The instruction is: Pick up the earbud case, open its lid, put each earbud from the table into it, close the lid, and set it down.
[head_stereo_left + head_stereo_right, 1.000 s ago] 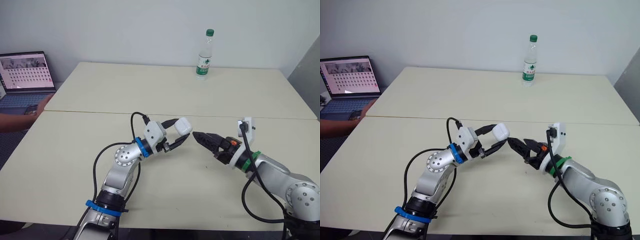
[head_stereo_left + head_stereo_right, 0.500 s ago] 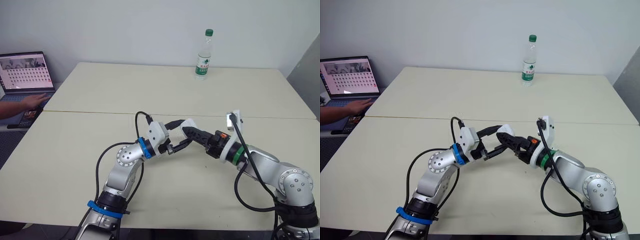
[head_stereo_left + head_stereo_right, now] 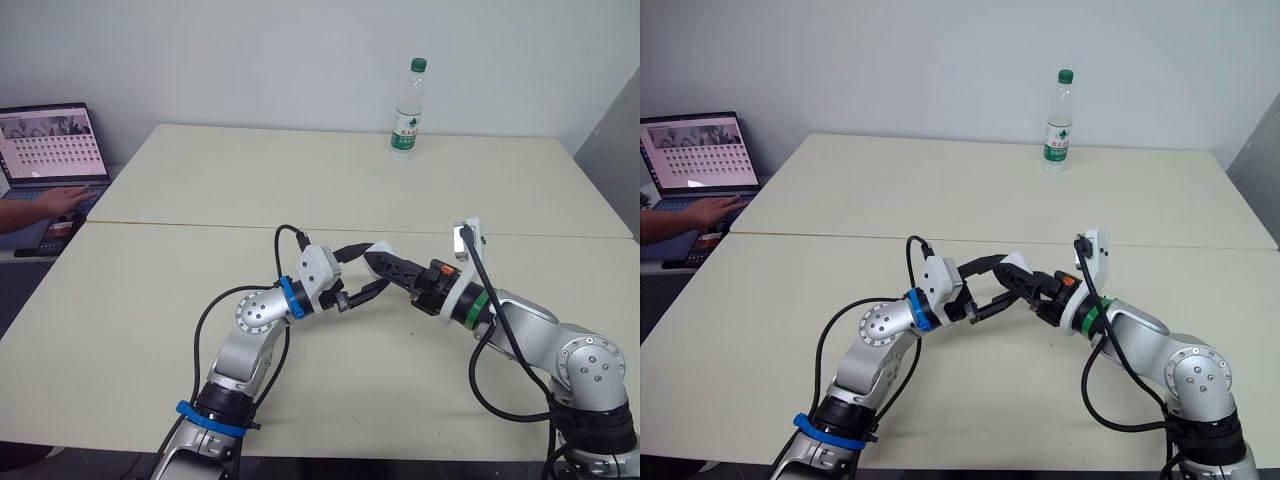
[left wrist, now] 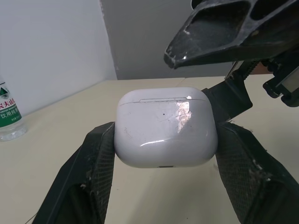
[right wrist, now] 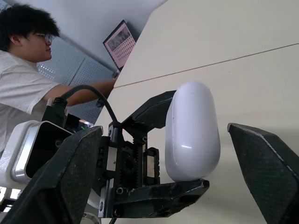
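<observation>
The left gripper [image 3: 368, 270] has its two fingers closed on the flanks of the white earbud case [image 4: 166, 128], holding it clear above the table [image 3: 200, 210] with the lid seam shut. The right gripper [image 3: 388, 268] has its fingers spread wide on either side of the case, and I cannot tell whether either touches it. Pick-up, opening the lid, loading the earbuds and closing look done, as I see no earbud on the table; setting down is left.

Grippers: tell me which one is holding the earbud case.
The left gripper: its two fingers clamp the earbud case by its sides. The right gripper is open, fingers spread either side of it.
</observation>
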Tool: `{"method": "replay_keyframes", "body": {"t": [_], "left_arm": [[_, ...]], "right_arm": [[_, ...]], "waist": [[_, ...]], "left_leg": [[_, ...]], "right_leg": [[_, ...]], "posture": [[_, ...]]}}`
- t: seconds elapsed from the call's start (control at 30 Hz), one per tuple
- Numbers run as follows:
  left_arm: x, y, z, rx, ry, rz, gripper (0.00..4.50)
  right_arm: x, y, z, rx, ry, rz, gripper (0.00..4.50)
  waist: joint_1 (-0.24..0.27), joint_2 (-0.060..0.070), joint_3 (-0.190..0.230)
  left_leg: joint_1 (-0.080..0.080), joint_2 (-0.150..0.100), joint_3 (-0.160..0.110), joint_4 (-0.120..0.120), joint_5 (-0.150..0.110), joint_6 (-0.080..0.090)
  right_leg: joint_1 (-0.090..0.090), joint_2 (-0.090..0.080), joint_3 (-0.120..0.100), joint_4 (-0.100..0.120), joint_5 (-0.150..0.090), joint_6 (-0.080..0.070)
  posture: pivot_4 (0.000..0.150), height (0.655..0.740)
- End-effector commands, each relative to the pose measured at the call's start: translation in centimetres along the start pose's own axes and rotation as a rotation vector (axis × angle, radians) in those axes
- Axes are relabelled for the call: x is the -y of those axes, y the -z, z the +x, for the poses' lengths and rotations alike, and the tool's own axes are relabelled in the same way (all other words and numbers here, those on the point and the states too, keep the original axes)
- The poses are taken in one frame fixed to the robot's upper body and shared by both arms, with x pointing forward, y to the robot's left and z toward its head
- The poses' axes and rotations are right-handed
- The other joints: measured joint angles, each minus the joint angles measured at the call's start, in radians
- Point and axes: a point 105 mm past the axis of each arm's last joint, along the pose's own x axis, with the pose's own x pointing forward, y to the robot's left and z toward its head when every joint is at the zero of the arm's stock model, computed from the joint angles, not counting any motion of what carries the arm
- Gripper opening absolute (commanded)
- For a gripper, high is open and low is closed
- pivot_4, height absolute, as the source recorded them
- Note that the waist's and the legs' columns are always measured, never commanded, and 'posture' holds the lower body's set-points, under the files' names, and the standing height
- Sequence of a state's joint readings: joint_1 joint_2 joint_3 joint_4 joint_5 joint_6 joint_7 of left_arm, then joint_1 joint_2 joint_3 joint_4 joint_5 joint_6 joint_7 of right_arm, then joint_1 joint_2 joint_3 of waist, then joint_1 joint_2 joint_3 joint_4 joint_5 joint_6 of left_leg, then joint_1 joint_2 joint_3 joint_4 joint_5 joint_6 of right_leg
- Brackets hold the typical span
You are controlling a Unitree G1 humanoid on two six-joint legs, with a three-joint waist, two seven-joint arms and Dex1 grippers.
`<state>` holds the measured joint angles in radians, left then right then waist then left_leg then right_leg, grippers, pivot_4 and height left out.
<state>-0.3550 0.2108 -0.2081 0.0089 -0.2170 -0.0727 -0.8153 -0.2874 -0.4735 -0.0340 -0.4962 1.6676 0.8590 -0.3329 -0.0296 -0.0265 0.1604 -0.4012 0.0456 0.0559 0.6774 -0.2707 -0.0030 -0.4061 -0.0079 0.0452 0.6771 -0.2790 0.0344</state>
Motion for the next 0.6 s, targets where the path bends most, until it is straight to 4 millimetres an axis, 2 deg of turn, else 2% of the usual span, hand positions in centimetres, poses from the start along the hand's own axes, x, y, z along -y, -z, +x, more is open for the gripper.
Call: {"method": "replay_keyframes", "body": {"t": [0.03, 0.1, 0.33, 0.37, 0.6], "left_arm": [[-0.10, -0.98, 0.39, 0.036, 0.002, 0.020, 2.78], [-0.11, -1.00, 0.44, 0.037, 0.001, 0.020, 2.78], [-0.12, -1.04, 0.41, 0.037, 0.001, 0.019, 2.78], [-0.13, -1.03, 0.41, 0.036, -0.001, 0.018, 2.78], [-0.09, -0.90, 0.36, 0.031, 0.003, -0.002, 2.78]], "right_arm": [[-0.38, -0.39, -0.33, 0.018, -0.016, 0.009, 4.12], [-0.36, -0.38, -0.32, 0.018, -0.017, 0.017, 3.59], [-0.30, -0.45, -0.29, 0.020, -0.012, 0.022, 0.91], [-0.33, -0.39, -0.32, 0.018, -0.013, 0.024, 0.76], [-0.64, -0.30, -0.40, 0.015, -0.028, 0.037, 0.76]], "waist": [[0.000, 0.000, 0.000], [0.000, 0.000, 0.000], [0.000, 0.000, 0.000], [0.000, 0.000, 0.000], [0.000, 0.000, 0.000]], "left_leg": [[0.000, 0.000, 0.000, 0.000, 0.000, 0.000], [0.000, 0.000, 0.000, 0.000, 0.000, 0.000], [0.000, 0.000, 0.000, 0.000, 0.000, 0.000], [0.000, 0.000, 0.000, 0.000, 0.000, 0.000], [-0.001, 0.000, 0.000, -0.001, 0.000, 0.000]], "right_leg": [[0.000, 0.000, 0.000, 0.000, 0.000, 0.000], [0.000, 0.000, 0.000, 0.000, 0.000, 0.000], [0.000, 0.000, 0.000, -0.001, 0.000, 0.000], [0.000, 0.000, 0.000, -0.001, 0.000, 0.000], [0.000, 0.000, 0.000, -0.002, 0.000, 0.001]], "posture": [[0.150, 0.7362], [0.150, 0.7362], [0.150, 0.7362], [0.150, 0.7362], [0.150, 0.7362]]}}
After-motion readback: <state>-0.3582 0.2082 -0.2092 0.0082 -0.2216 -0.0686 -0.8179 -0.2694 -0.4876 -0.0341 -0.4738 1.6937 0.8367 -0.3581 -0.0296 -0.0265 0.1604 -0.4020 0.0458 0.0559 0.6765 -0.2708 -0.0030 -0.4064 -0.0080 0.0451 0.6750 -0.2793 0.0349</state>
